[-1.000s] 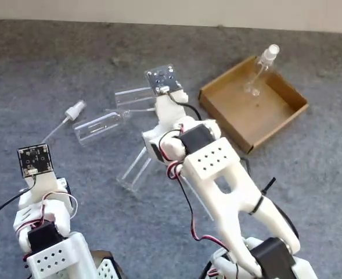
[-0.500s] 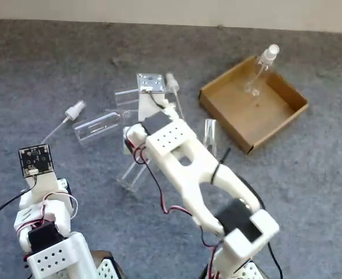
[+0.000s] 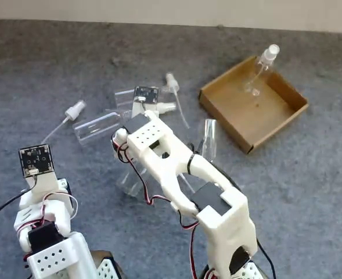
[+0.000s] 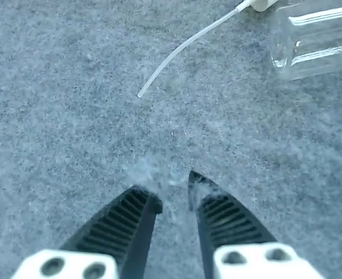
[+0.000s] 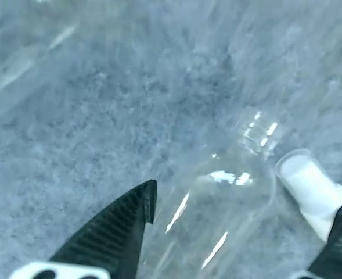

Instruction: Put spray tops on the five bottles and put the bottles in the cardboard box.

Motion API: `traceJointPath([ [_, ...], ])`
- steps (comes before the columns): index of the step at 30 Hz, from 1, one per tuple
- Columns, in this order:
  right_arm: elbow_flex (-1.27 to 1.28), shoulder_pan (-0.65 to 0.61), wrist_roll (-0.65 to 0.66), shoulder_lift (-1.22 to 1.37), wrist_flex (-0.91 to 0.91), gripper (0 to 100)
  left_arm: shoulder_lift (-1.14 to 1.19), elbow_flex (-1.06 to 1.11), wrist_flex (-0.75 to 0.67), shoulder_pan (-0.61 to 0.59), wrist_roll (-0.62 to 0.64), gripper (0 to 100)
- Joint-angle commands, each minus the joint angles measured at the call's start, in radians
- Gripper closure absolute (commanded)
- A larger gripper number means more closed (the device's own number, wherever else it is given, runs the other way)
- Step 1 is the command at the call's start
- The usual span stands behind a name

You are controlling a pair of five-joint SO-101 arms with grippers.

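One capped bottle (image 3: 262, 68) already stands in the cardboard box (image 3: 269, 119) at two o'clock. The right arm has come down, lowering the right gripper (image 5: 246, 200) near the centre. Its fingers are spread over a clear, uncapped bottle (image 5: 217, 224) lying on the tabletop (image 3: 310, 192) beside a white spray top (image 5: 310, 189), likely the next one to cap. The left gripper (image 4: 172, 190) sits at seven o'clock, fingers barely parted, empty.

Overhead view, wrist views close above table (image 4: 66, 93)

Clear glossy plastic bottles (image 3: 98, 127), matt brown cardboard box (image 3: 234, 113), rough grey cloth table cover (image 3: 43, 70)
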Motion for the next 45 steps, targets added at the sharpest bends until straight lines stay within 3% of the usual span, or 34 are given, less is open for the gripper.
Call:
traceJointPath([
  [1,-0.045,-0.004,-0.009,-0.016,0.031,63.2,-0.012,-0.007,-0.006,-0.001,-0.008,95],
  [4,-0.047,-0.004,0.009,-0.018,0.074,74.1,-0.012,-0.007,-0.006,-0.001,-0.008,95],
  [10,-0.053,0.002,0.267,-0.018,0.127,89.2,-0.012,-0.007,-0.006,-0.001,-0.008,95],
  [21,-0.054,0.173,0.674,-0.019,0.157,89.8,-0.012,-0.007,-0.006,-0.001,-0.008,95],
  [27,-0.054,0.186,0.941,-0.018,0.156,89.8,-0.012,-0.007,-0.006,-0.001,-0.008,95],
  [38,-0.056,0.18,1.123,-0.013,0.116,89.6,-0.012,-0.005,-0.006,0.008,-0.009,95],
  [45,-0.056,0.165,1.132,-0.013,0.097,89.6,-0.012,0.002,-0.006,0.028,-0.012,95],
])
